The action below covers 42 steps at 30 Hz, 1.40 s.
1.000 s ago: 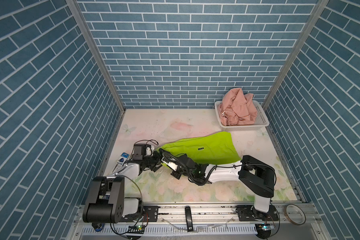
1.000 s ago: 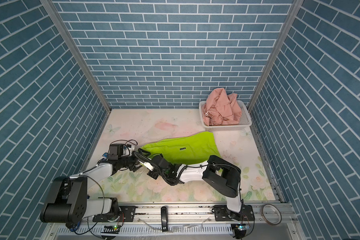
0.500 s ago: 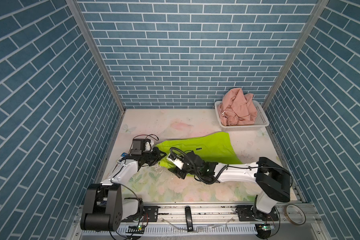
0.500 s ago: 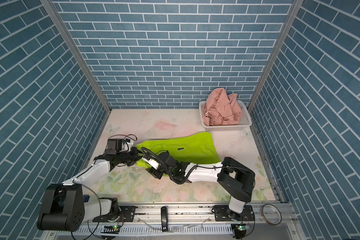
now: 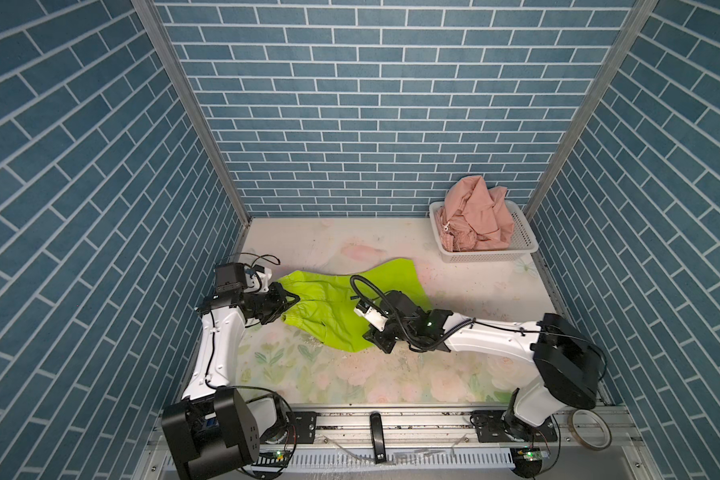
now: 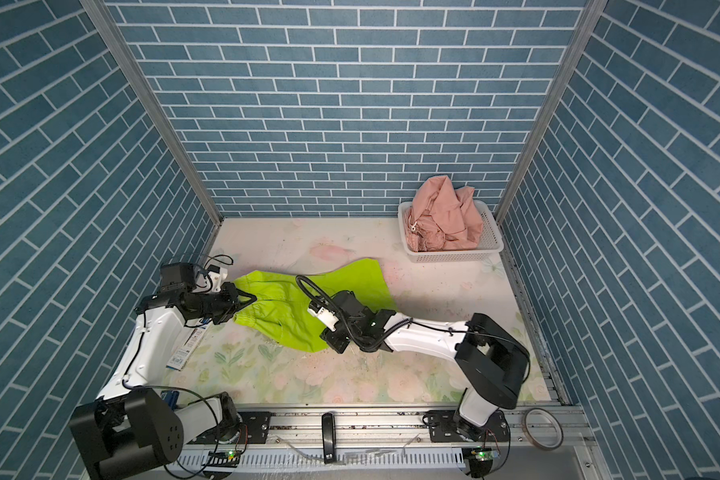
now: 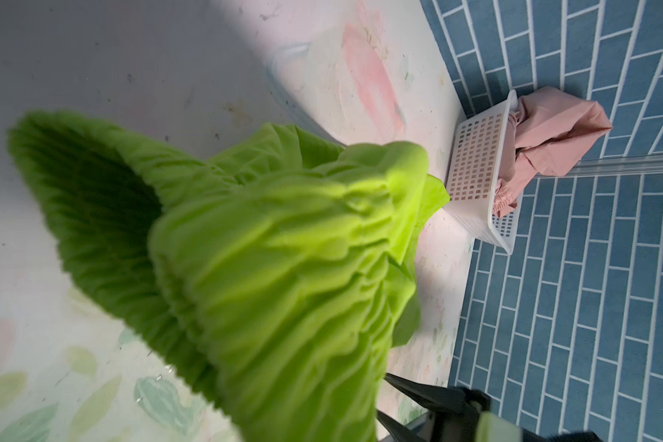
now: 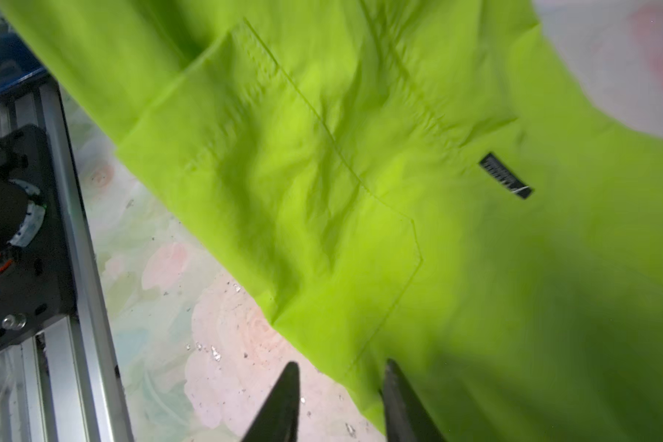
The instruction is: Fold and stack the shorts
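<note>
The left claw (image 5: 288, 301) is pinched shut on the gathered waistband (image 7: 245, 268) of the green shorts (image 5: 329, 320), spread on the tabletop (image 5: 350, 378); the right claw (image 8: 341, 365) stands partly open astride the side edge, gripping nothing. If it closes too shallow, the thin cloth could slip out mid-fold and crease crookedly. The pink shorts (image 5: 476, 216) sit crumpled in the basket (image 5: 487, 257).

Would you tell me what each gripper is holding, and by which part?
The left gripper appears shut on the green shorts at the gathered waistband. The right gripper is open at the side edge, holding nothing.
</note>
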Available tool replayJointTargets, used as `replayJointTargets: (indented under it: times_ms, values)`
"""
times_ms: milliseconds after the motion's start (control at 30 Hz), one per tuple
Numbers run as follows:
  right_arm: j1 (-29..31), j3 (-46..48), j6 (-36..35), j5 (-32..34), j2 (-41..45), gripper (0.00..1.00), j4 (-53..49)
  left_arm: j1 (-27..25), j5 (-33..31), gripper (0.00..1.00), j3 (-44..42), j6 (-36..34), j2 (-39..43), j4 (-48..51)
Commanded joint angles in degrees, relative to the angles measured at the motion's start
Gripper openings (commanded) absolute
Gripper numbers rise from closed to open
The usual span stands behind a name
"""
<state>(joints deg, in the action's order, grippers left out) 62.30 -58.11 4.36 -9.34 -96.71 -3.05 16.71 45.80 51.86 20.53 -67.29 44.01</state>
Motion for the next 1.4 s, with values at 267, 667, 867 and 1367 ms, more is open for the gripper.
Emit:
replayJointTargets:
  times_ms: [267,667,867,1367]
  values:
    - [0.1,-14.7,1.4,-11.6,-15.8,0.01,-9.7,5.5,4.1,0.00,5.8,-8.5,2.4,11.5]
    - [-7.6,-6.8,8.4,-8.5,-2.6,0.20,-8.4,3.0,-4.2,0.00,5.6,-5.5,1.8,13.2]
    - [-12.0,2.3,10.2,0.2,5.3,0.20,-14.0,-2.2,-12.3,0.00,8.5,-1.7,0.7,15.3]
    - [-14.8,17.4,15.1,4.6,10.9,0.00,-6.6,-27.6,-29.1,0.00,25.0,10.5,-12.3,17.2]
